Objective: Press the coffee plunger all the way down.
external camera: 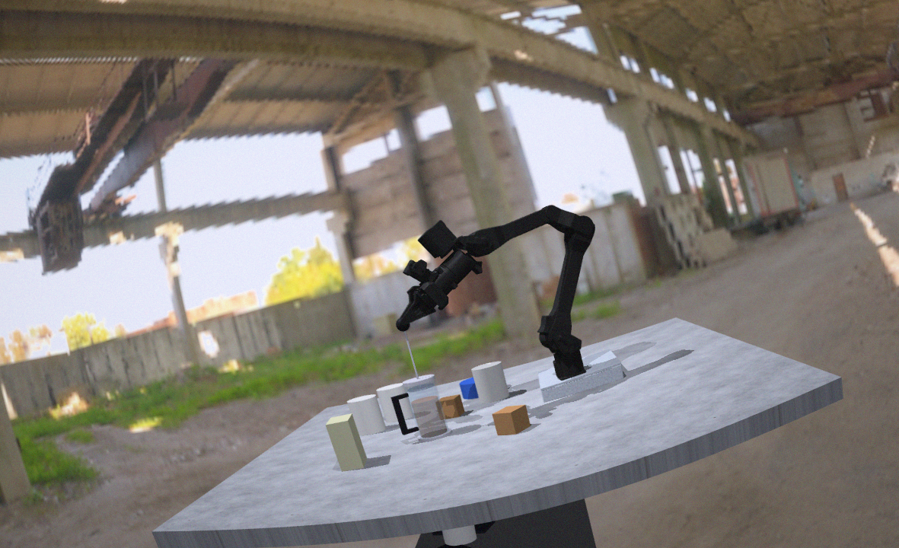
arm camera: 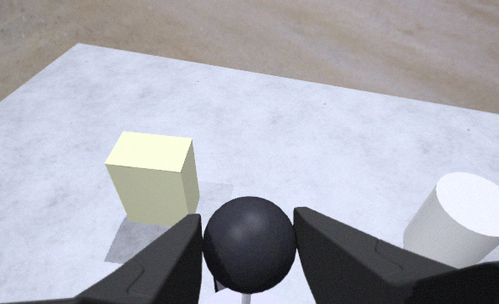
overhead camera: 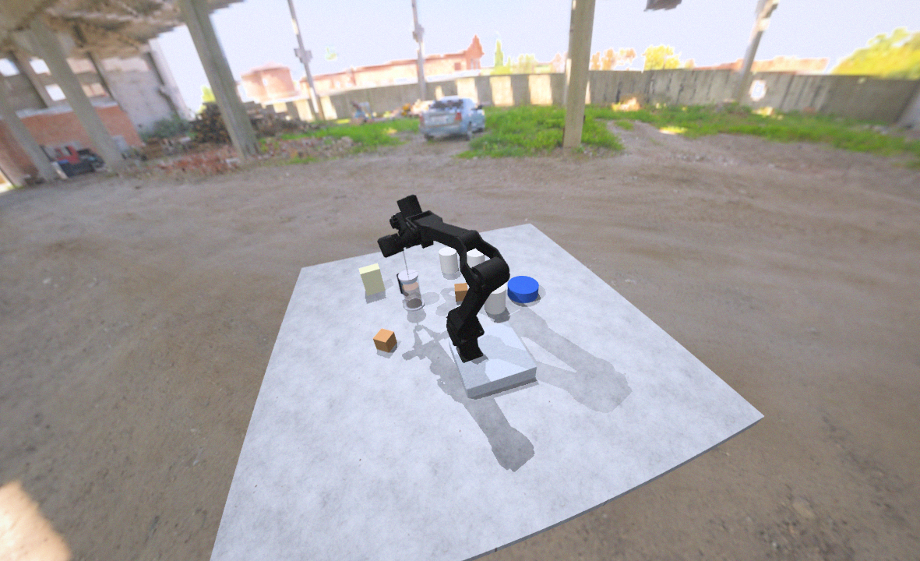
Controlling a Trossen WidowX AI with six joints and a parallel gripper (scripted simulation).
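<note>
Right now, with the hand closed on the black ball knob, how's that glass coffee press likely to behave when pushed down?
Likely tippy: the clear glass coffee press is tall and narrow, with the black ball knob high on a thin metal rod. The round knob could slip between the hand's flat fingers. The rod leans slightly, so an off-axis push may shove the press sideways.

The top view looks down from high and far at the whole table (overhead camera: pixel 351 446). The exterior view sits low, beside its far end, looking across. The wrist view, close, peers down between the pincer (arm camera: pixel 247 249) fingers; all share the table.
</note>
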